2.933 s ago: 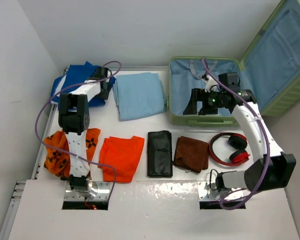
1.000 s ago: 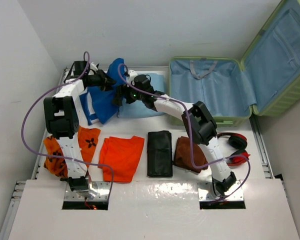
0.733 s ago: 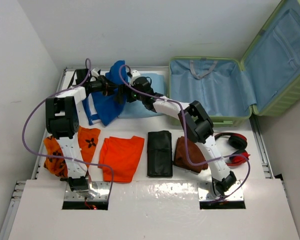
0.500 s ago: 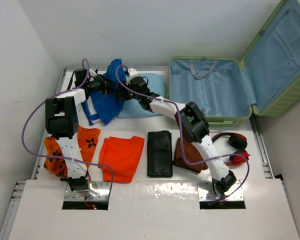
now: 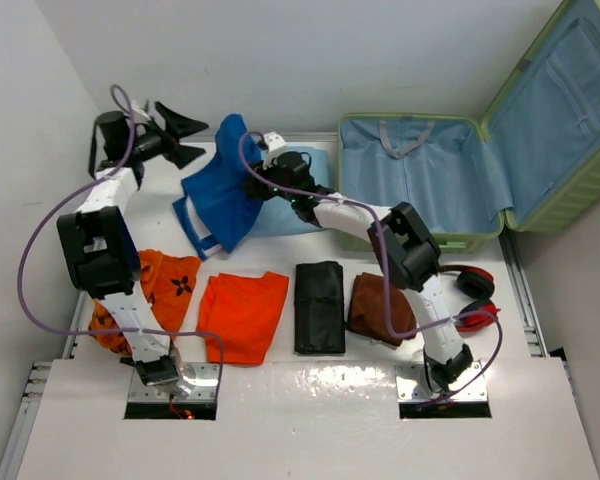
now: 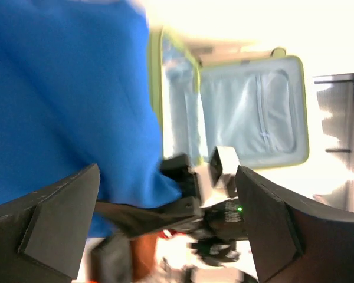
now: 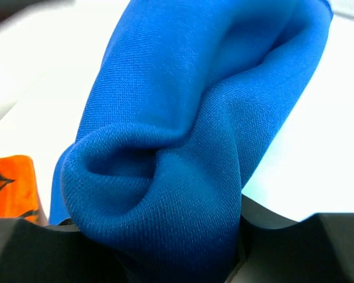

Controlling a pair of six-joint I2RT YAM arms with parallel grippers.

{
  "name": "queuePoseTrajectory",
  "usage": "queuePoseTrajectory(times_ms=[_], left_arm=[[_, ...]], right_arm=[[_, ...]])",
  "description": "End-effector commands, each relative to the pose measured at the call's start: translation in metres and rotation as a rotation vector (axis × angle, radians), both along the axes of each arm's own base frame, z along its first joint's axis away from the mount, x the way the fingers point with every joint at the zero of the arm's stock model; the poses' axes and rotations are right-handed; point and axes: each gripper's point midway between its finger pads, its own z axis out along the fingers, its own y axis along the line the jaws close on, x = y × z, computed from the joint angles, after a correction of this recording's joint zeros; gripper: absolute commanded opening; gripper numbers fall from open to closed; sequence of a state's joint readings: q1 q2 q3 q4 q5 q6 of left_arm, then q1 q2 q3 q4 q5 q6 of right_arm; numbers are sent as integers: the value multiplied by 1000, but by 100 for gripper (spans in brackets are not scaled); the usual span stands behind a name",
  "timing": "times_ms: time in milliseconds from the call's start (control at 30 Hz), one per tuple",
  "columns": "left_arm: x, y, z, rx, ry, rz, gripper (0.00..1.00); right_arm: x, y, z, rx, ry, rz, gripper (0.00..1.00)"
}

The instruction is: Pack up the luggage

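The luggage (image 5: 420, 215), a light-green hard-shell suitcase, lies open at the back right, its pale blue lining bare and its lid (image 5: 565, 110) leaning back. A bright blue garment (image 5: 223, 195) hangs bunched over the back left of the table. My right gripper (image 5: 258, 186) is shut on its right edge; the right wrist view shows the blue garment (image 7: 194, 147) pinched in the right gripper (image 7: 171, 250). My left gripper (image 5: 180, 135) stands wide open up and to the left of the cloth, apart from it. In its own view the left gripper (image 6: 168, 177) frames the blue garment (image 6: 65, 100) and the luggage (image 6: 248, 118).
A folded light-blue cloth (image 5: 305, 205) lies under my right arm. Along the front lie an orange patterned cloth (image 5: 170, 285), an orange shirt (image 5: 245, 315), a black pouch (image 5: 320, 305), a brown cloth (image 5: 375, 305) and red headphones (image 5: 465, 295). Walls close off the left and back.
My left gripper has let go of the blue garment, opened wide and drawn back to the upper left. My right gripper has closed on the garment, which now hangs further right.
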State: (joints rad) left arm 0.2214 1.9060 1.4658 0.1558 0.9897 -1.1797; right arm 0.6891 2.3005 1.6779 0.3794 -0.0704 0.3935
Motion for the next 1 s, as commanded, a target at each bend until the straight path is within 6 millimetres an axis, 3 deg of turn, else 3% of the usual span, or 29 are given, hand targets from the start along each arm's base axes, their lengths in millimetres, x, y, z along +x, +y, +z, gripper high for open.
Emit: queuePoseTrajectory(times_ms=[0,100,133,167,200,233,267,400,433,467,500,533,567,667,700,967], left_arm=[[-4,32,39,97,-147,46,97],[-14,43,42,136,-187,76,97],[-18,43,32,160,-188,79,97],[-22,42,29,175,-193,75,97],[-26,41,31,194,-213,71,97],[-30,39,21,211,-217,45,97],[-34,37,23,226,-235,32,97],[-42,39,9,252,-205,2,97],[-45,38,5,259,-205,-1,97],[-45,39,1,269,-202,4,97],[-47,39,4,284,-215,10,97],[-47,40,6,305,-235,16,97],[-48,41,7,314,-244,28,97],[-46,43,6,329,-259,36,97],[-46,38,6,327,-261,27,97],[-43,41,-3,325,-228,51,97]], right_arm=[[26,-47,156,165,-281,-64,0],[36,-83,169,175,-254,-132,0],[36,-93,174,183,-235,-149,0],[45,-118,177,183,-229,-191,0],[48,-127,179,185,-220,-210,0],[46,-139,192,203,-216,-227,0],[56,-168,180,175,-170,-269,0],[61,-238,166,174,-2,-379,0],[64,-279,164,192,26,-450,0],[59,-292,146,184,62,-479,0],[60,-319,155,200,30,-542,0],[59,-332,153,193,24,-575,0],[56,-369,143,191,32,-663,0],[53,-400,127,228,78,-757,0],[53,-432,121,227,79,-820,0],[37,-526,70,192,135,-1135,0]])
